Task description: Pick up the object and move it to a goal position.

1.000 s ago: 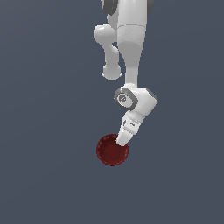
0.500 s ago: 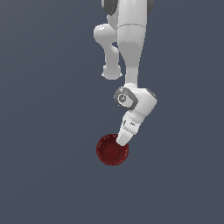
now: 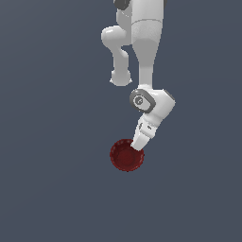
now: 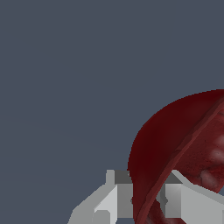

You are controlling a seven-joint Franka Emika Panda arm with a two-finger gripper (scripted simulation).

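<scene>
The object, a small dark red round bowl (image 3: 125, 156), is held in my gripper in the exterior view, below the white arm. My gripper (image 3: 137, 145) comes down at a slant onto the bowl's rim on the exterior view's right side. In the wrist view the bowl (image 4: 175, 140) fills the corner, and its thin rim runs between my two grey fingers (image 4: 116, 199), one outside the wall and one inside. The jaws stand close against the rim, so my gripper (image 4: 148, 203) is shut on it.
Only the plain dark grey floor (image 3: 47, 189) surrounds the bowl. The white arm's upper links (image 3: 146, 42) rise above the gripper towards the top of the exterior view.
</scene>
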